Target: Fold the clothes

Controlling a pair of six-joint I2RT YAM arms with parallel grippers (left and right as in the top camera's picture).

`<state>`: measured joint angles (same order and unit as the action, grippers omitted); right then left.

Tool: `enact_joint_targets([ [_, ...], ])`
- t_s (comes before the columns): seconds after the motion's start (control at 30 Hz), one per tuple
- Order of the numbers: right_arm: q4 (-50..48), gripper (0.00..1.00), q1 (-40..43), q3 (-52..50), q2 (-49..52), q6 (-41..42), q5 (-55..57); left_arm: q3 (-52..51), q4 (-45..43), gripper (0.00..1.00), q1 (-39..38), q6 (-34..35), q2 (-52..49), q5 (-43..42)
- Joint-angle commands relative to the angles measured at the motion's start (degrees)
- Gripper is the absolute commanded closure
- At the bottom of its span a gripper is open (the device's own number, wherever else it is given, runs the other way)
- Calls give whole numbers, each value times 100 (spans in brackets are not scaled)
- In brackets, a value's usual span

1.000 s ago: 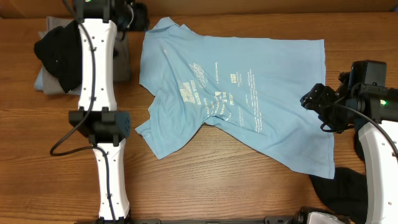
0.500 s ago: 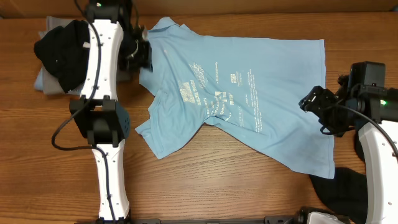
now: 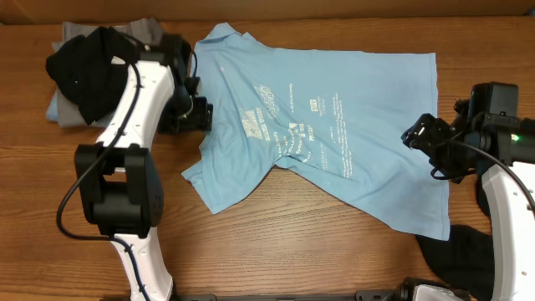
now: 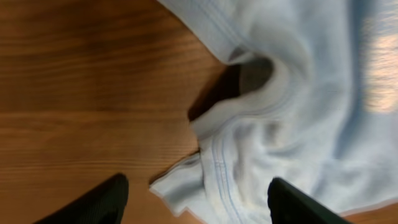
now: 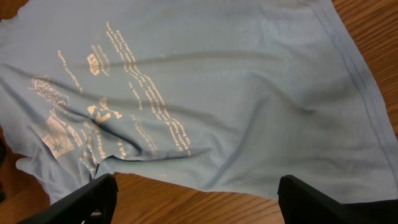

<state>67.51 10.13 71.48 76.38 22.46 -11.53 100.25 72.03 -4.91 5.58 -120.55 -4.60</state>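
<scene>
A light sky-blue T-shirt with pale printed lettering lies spread and rumpled across the middle of the table. My left gripper hovers at its left edge. In the left wrist view this gripper is open, and a bunched, stitched hem of the shirt lies between its dark fingertips, ungripped. My right gripper hangs over the shirt's right part. In the right wrist view it is open above bare wood and the shirt's lower edge. More clothes, black over grey, are piled at the back left.
Another black garment lies at the front right beside the right arm's base. The left arm stretches along the table's left side. Bare wood shows in front of the shirt.
My left gripper has swung from the back left, beside the pile, forward to the shirt's left edge, and its jaws have spread wider. The right gripper has hardly moved.
</scene>
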Motion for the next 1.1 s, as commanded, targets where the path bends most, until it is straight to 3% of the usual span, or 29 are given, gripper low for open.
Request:
enact_joint_targets([
  [0.0, -22, 14, -11, 81, -17, -22, 52, -846, -551, 26, -4, -101, -129, -284],
  [0.27, 11, 14, -11, 81, -17, -22, 55, -1515, -1685, 36, -24, -133, -129, -374],
  [0.3, 9, 14, -11, 81, -17, -22, 57, -1543, -1749, 41, -24, -133, -129, -374],
  [0.4, -46, 14, -11, 81, -15, -22, 61, -1593, -1696, 83, -24, -127, -129, -284],
  [0.47, -131, 14, -11, 81, -13, 0, 94, -1587, -1412, 96, -20, 7, -125, 35],
  [0.6, -212, 14, -11, 66, 68, 20, 168, -1438, -769, 96, 155, 636, -111, 798],
  [0.97, -664, 20, -11, -754, 1082, 146, 153, -1040, 199, 96, 1137, 1095, 852, 1891],
  [1.07, -1021, 20, -11, -1060, 1285, 175, 140, -1040, 323, 89, 1329, 1132, 1010, 1921],
])
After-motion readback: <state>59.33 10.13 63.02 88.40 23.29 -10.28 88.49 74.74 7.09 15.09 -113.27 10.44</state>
